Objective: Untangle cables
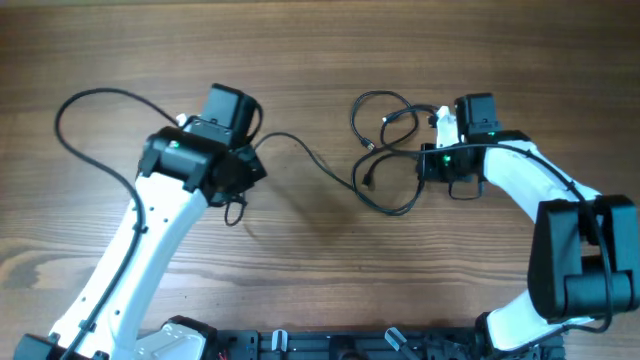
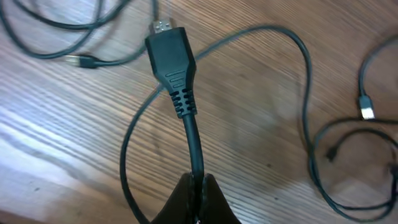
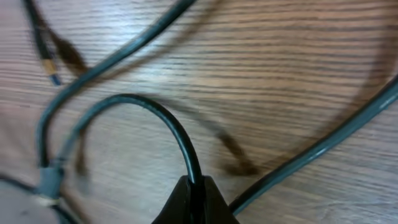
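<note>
Jaws on both sides are pinched tight on the cables (image 1: 388, 120), our left jaws holding one cord (image 2: 194, 143) just under its plug (image 2: 170, 56), our right jaws holding a bent cord (image 3: 177, 134) over the bench (image 1: 320, 265).

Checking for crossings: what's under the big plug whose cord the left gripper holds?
A thin cable loop crosses beneath the plug, then bare wooden table. The stretch directly behind the plug is covered.

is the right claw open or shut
Shut on a cable. In the right wrist view the right claw has its tips together, with the thin black cable pinched between them.
</note>
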Motion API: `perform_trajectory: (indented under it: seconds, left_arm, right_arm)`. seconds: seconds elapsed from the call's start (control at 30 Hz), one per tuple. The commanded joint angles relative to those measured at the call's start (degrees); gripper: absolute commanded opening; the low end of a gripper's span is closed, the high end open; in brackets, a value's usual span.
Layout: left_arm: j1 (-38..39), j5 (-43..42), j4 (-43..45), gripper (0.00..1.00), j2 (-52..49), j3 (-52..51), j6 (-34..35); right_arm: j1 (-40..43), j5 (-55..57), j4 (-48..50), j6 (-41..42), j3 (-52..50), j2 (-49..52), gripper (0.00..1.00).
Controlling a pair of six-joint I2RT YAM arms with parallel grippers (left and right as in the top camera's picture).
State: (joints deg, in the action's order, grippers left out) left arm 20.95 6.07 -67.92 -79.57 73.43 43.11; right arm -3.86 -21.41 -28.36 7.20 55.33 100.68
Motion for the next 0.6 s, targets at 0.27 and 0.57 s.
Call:
perform_trajectory:
  seconds: [0.27,0.57]
  left_arm:
    - [3.3,-0.7,1.5,0.04,-6.3,-0.3,1.0]
    - [3.3,-0.7,3.3,0.08,-9.7,-0.3,1.0]
  right_arm:
    - [15.0,-55.5,5.2,-1.0,2.6,-6.6,0.04]
    - [25.9,-23.8,-2.1,2.0,2.3,-6.6,0.04]
